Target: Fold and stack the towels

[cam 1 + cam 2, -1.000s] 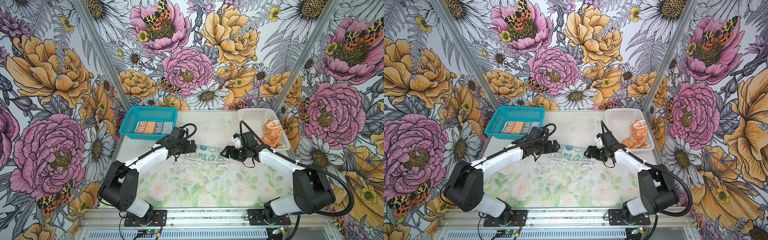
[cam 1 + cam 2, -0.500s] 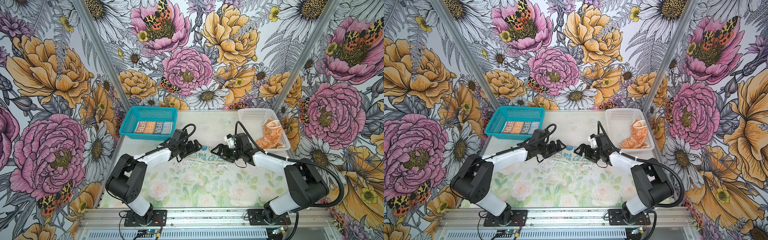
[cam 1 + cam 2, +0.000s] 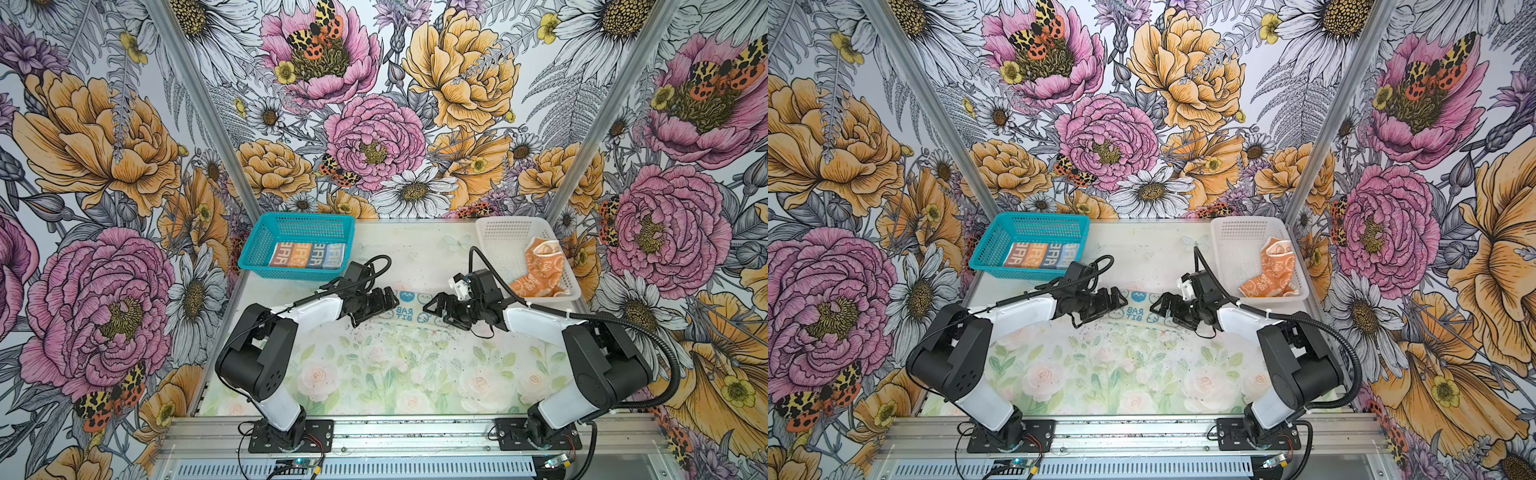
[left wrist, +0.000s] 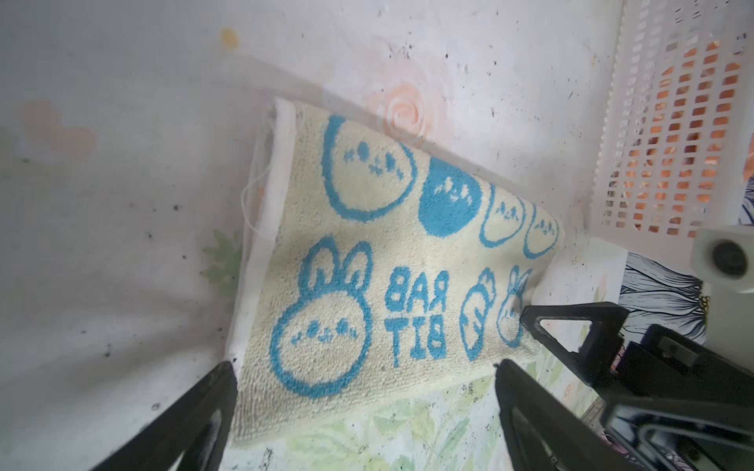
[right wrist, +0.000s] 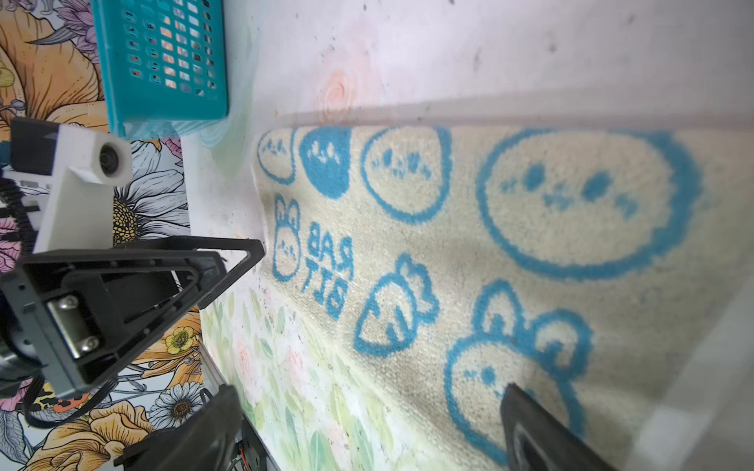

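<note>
Both jaws gape empty at 9 and 3 o'clock of the cream towel (image 3: 407,309); I'd pinch all layers squarely, low against the table (image 3: 415,374), before folding.

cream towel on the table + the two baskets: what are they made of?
Cream towel: looks like looped terry cloth, matte; fuzzy pile and a stitched hem show. Teal basket: likely molded plastic, slight sheen; rigid grid of holes. White basket: same plastic lattice look.

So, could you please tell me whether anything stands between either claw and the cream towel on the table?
Nothing visible does. The left claw and the right claw are both open at opposite ends of the cream towel, which lies folded on the table between them.
</note>
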